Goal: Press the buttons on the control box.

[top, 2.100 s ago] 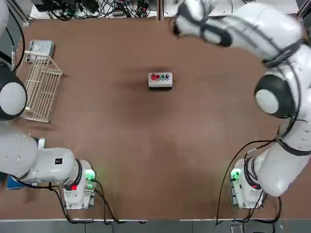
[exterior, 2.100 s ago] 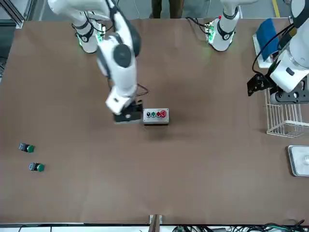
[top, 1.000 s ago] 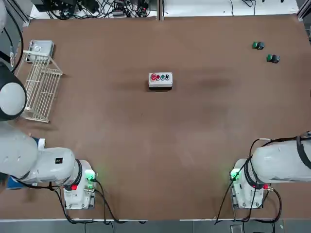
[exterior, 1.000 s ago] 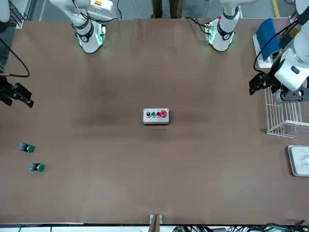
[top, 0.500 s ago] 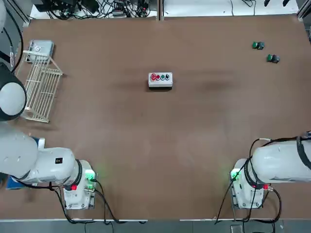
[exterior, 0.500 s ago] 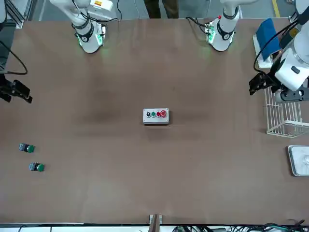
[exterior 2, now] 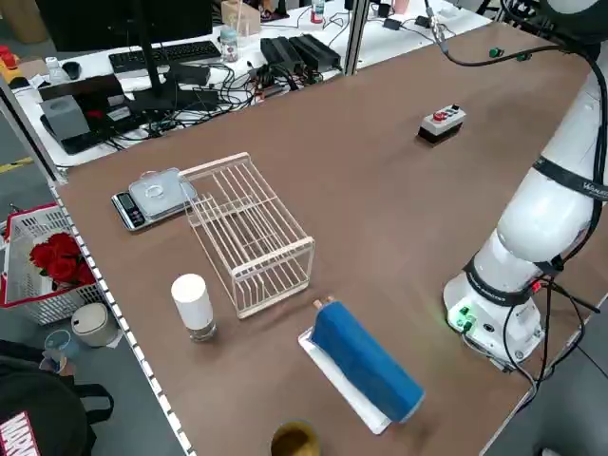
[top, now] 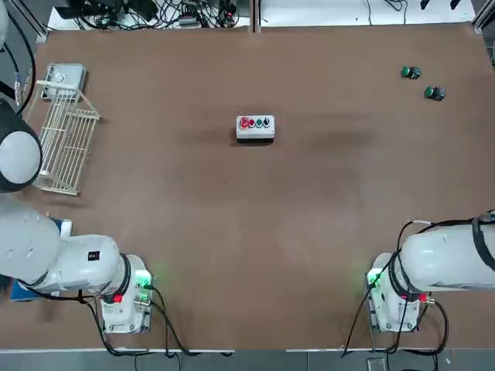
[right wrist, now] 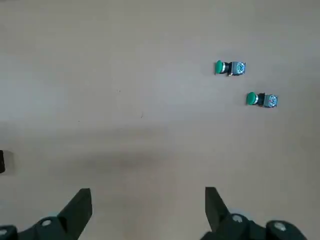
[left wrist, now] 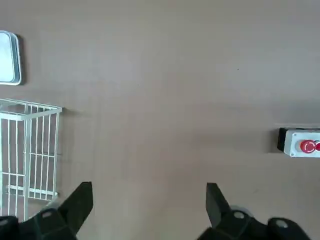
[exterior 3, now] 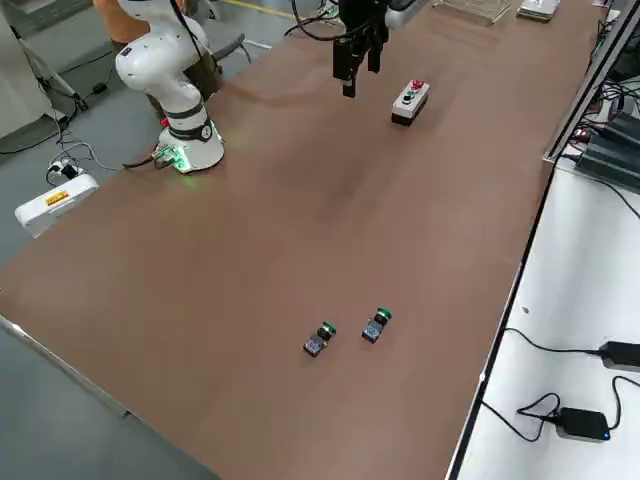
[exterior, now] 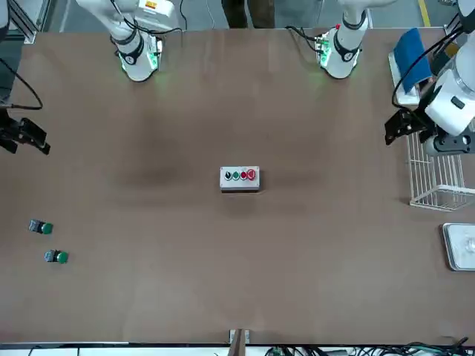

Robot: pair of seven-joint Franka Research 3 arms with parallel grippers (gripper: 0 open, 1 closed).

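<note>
Table point(top: 232, 247) with control box point(top: 255, 128), rack point(top: 66, 143)

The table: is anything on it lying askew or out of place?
Two small green-topped knobs lie loose on their sides at the robot's far right, away from everything else. The wire rack stands upright. The control box sits square and upright.

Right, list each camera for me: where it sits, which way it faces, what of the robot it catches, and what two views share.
Top: overhead, looks down; both arm bases at bottom, control box mid-table.
Front: across the table, faces the robot; right gripper at the picture's left, left gripper by the wire rack.
Left side: raised, looks diagonally over the rack; one arm's base.
Right side: raised, looks over two loose knobs; one arm and gripper.
Left wrist: looks down past open fingers.
Right wrist: same, over the knobs.
Shared: top and front both show the box and knobs.
</note>
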